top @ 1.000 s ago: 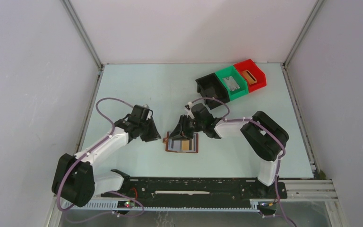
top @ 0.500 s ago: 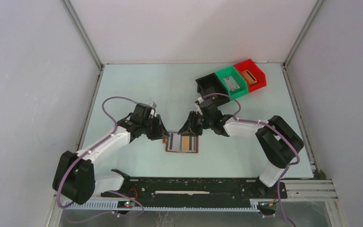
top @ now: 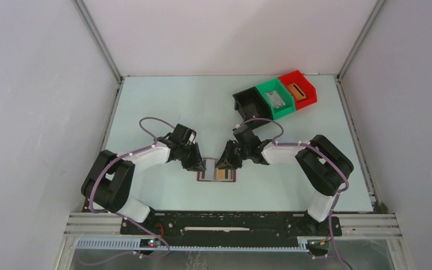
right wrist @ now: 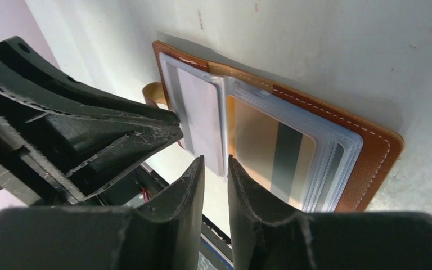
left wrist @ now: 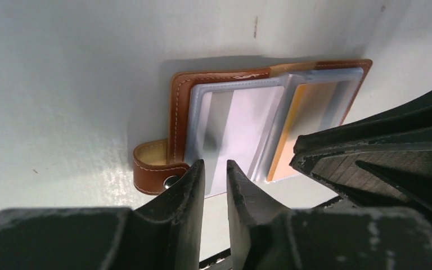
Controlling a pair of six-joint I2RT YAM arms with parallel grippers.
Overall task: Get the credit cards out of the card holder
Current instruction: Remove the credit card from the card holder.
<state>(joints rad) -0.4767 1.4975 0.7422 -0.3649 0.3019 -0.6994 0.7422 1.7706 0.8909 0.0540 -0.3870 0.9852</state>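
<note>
Both arms have closed in on the open wallet near the table's front: left gripper and right gripper at its top edge, jaws narrow, nothing visibly held. Cards still sleeved. Next: pin wallet, pinch a card edge

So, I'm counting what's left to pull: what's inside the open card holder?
Inside the card holder, clear sleeves show a grey-white card and a tan-orange card with a dark stripe. Anything stacked beneath them is covered.

Three plastic bins, black, green and red, stand touching in a row at the far right of the pale table.
</note>
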